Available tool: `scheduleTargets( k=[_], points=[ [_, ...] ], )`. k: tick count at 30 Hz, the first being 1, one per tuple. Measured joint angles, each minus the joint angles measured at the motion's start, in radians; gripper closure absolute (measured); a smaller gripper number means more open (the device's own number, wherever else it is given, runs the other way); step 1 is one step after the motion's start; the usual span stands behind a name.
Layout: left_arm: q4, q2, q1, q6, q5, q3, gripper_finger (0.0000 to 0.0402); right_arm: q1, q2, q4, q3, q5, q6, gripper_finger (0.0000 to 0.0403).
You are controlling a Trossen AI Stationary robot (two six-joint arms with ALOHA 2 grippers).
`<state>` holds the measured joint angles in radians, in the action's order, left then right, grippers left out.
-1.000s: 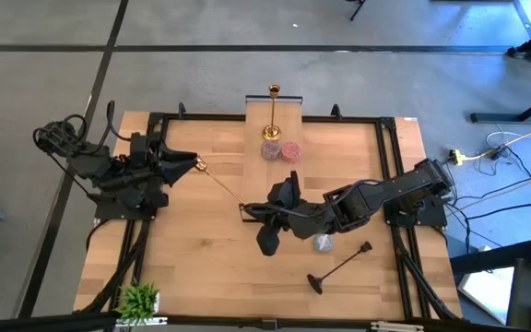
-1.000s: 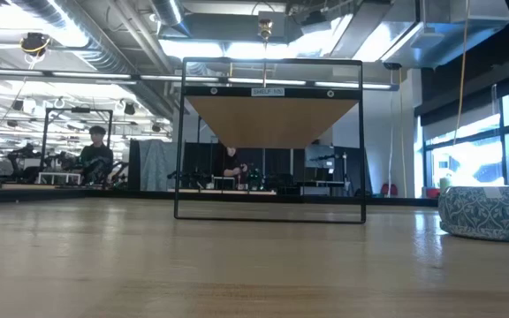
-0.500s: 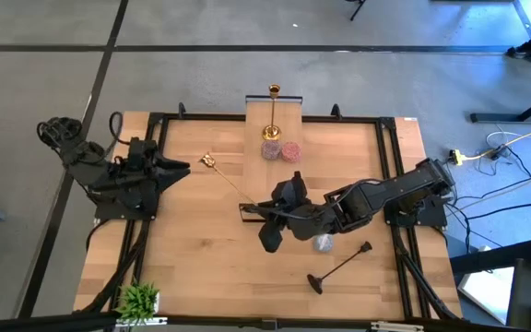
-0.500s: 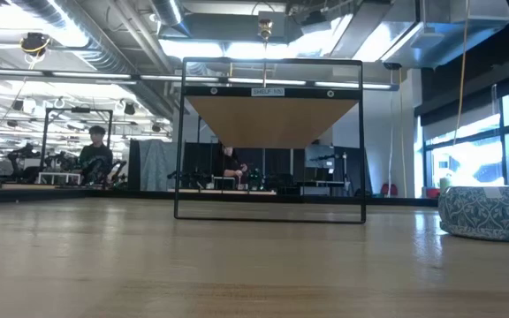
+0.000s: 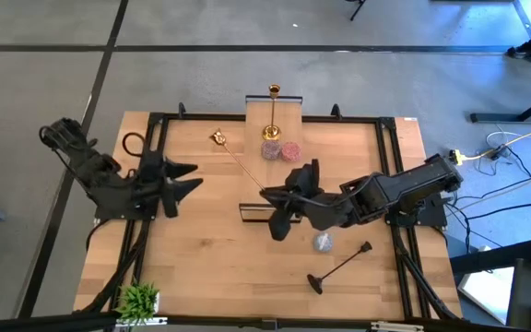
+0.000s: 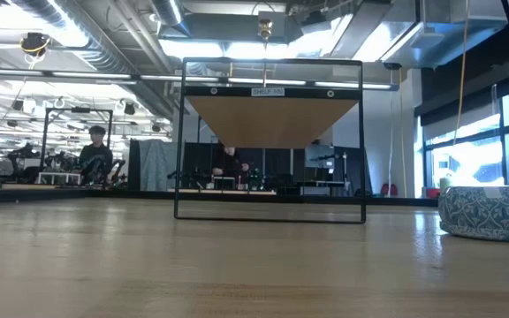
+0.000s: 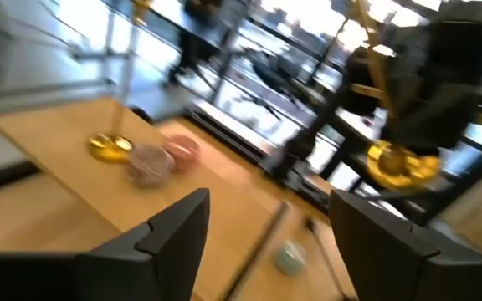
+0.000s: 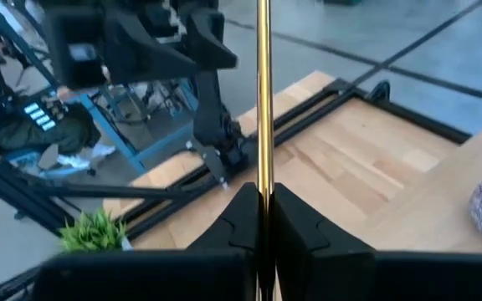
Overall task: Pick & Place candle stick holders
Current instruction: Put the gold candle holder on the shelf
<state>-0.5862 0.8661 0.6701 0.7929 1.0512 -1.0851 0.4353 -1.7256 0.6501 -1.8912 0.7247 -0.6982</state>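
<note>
Overhead view of a wooden tabletop [image 5: 192, 249] with 2 dark robot arms. Nearest the front edge sits a small green potted plant [image 5: 139, 300]. Just beyond it, toward the right, a long black candle stick holder [image 5: 339, 268] lies flat, and a small bluish sparkly cup [image 5: 322, 243] rests near it.

At mid-table, the right hand [image 5: 272, 195] is closed on the thin stem of a gold candle stick holder [image 5: 240, 166]. The wrist view shows its 2 fingers [image 8: 245, 219] pinching that stem [image 8: 264, 100]. The holder is lifted off the tabletop at a slant, its free end reaching toward the back left.

The left hand [image 5: 192, 177] sits at the left side, fingers spread apart, holding nothing, well apart from the gold stem.

Farther back, another gold holder [image 5: 272, 120] stands upright on a light wooden plank [image 5: 289, 106], with a purplish cup [image 5: 270, 149] and a pink cup [image 5: 291, 151] touching beside its base.

The stem looks stiff, light and smooth, so it may slip or swing; a grip nearer the heavier round base would likely steady it.
</note>
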Motion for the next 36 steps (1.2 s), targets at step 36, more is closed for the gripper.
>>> scheduleTargets(
  k=[36],
  points=[
    [0.134,0.211,-0.211,-0.038,-0.251,0.001,0.0207,-0.031,0.202,-0.682,0.426,-0.352,0.283,0.0387]
  ],
)
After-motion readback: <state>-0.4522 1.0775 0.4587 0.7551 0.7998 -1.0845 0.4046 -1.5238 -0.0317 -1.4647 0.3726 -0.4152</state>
